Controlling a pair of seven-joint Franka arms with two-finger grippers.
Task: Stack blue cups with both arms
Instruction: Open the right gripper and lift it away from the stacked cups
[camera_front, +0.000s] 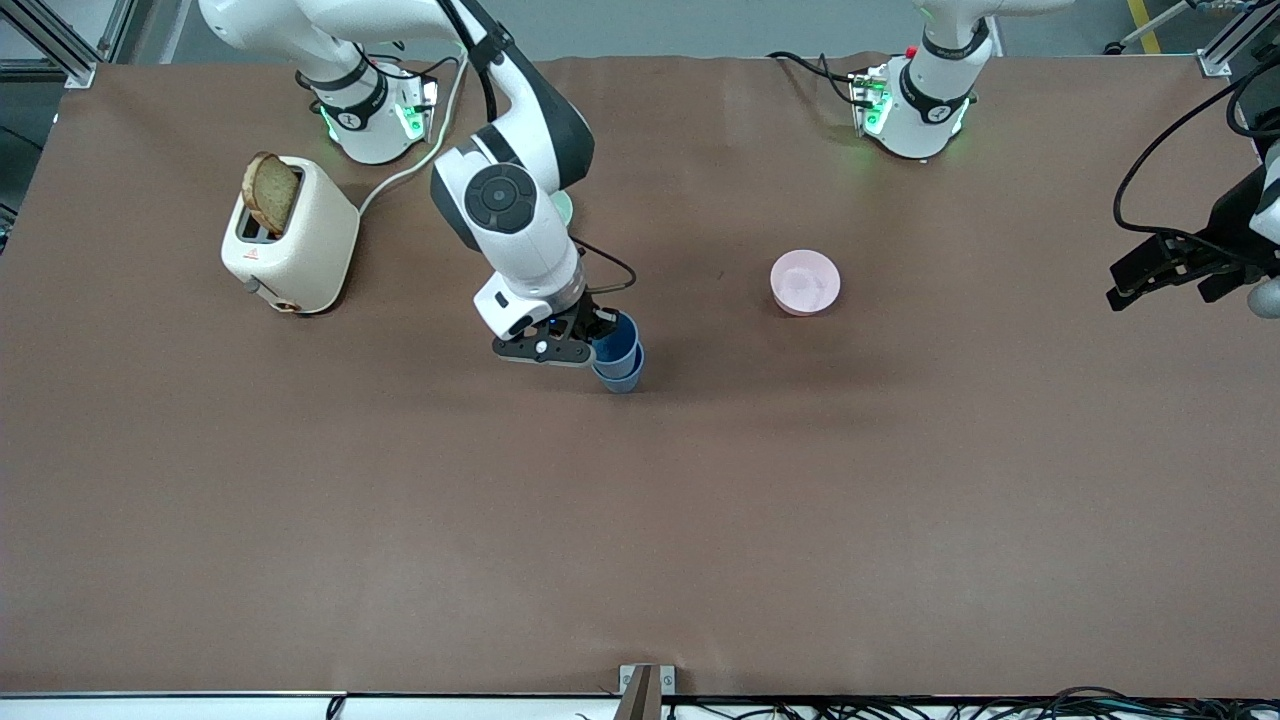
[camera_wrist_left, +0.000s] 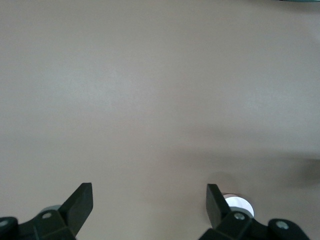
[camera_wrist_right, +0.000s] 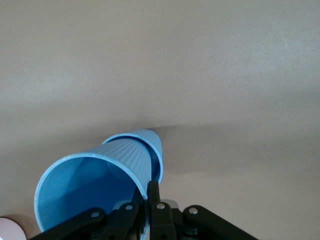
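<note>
Near the middle of the brown table (camera_front: 640, 520), the two small matte blue tapered cups are already nested: the upper blue cup (camera_front: 614, 338) sits inside the lower blue cup (camera_front: 622, 374), which appears to stand on the tabletop. From the right wrist view the upper cup (camera_wrist_right: 95, 187) is only partway into the lower cup (camera_wrist_right: 145, 140), with much of its own ribbed wall still showing above the lower one's rim.

The right gripper (camera_front: 570, 338) is at the stack, its black fingers closed on the rim wall of the upper cup; one finger (camera_wrist_right: 152, 197) lies against the outside of the wall. So the joining looks done, and what seems left is letting go and lifting away without tipping the pair.

The left gripper (camera_front: 1165, 270) waits over the left arm's end of the table, well apart from the stack, its fingers (camera_wrist_left: 80, 202) spread wide and holding nothing; only bare table shows between them.

Taking the stack as landmark, the round pale pink bowl (camera_front: 805, 282) sits farther from the front camera and toward the left arm's end. A cream toaster (camera_front: 290, 235) with a slice of brown bread (camera_front: 272, 192) in its slot stands toward the right arm's end. A sliver of mint-green bowl (camera_front: 564, 208) peeks out past the right arm.
</note>
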